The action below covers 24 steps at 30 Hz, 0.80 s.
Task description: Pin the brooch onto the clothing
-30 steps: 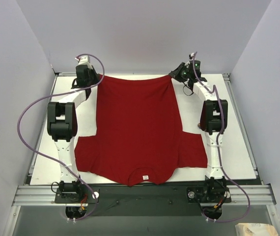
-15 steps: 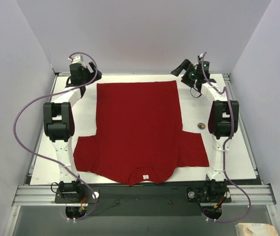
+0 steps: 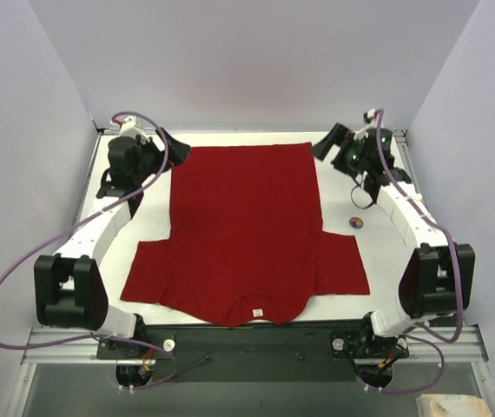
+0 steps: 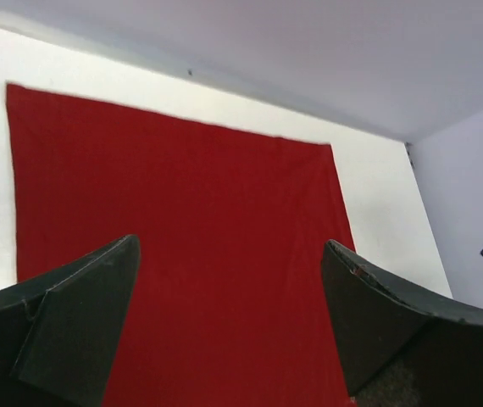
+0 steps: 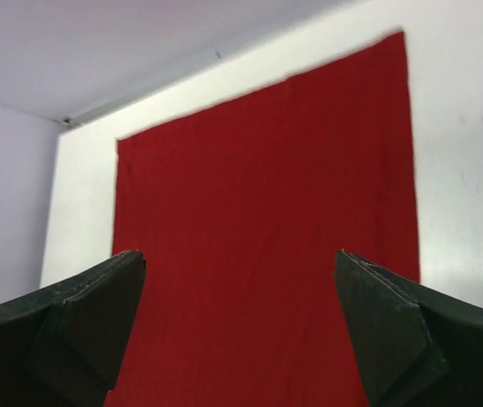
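The clothing, a red T-shirt, lies spread flat on the white table, its collar and white label toward the near edge. The brooch, a small round gold disc, rests on the bare table just right of the shirt, above the right sleeve. My left gripper hovers open by the hem's far left corner. My right gripper hovers open by the far right corner. Both wrist views show red fabric beyond wide-apart, empty jaws.
Grey walls enclose the table on three sides. Purple cables loop off both arms, the left one beyond the table's left side. The metal rail with the arm bases runs along the near edge.
Both grippers have let go of the shirt's far hem corners and opened. The hem has dropped flat. Both arms have swung outward and raised their elbows, uncovering the brooch.
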Available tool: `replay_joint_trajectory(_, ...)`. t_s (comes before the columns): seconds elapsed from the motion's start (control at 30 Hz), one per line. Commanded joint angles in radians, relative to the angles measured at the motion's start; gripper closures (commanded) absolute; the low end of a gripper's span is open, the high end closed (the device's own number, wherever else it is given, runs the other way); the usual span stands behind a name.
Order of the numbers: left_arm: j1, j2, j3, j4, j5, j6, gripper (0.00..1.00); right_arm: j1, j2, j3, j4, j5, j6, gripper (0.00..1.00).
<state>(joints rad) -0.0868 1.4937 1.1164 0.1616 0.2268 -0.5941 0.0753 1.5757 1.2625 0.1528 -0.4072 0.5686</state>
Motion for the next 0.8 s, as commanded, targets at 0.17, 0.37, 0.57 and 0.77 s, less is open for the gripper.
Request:
replay_joint_trajectory(0.17, -0.042, -0.266, -0.345, -0.044, 0.134, -0.012, 0.03, 0.017, -0.400, -0.409, -0.176, 0.205, -0.053, 0.00)
replay_joint_trajectory(0.37, -0.079, -0.348, -0.431, -0.062, 0.117, -0.015, 0.03, 0.009, -0.508, -0.450, -0.239, 0.286, -0.070, 0.00)
replay_joint_trajectory(0.57, -0.094, -0.337, -0.405, -0.085, 0.125, -0.006, 0.03, -0.003, -0.439, -0.391, -0.285, 0.265, -0.072, 0.00)
replay_joint_trajectory(0.77, -0.172, -0.276, -0.296, -0.146, 0.092, 0.042, 0.03, -0.011, -0.379, -0.376, -0.289, 0.269, -0.049, 0.00)
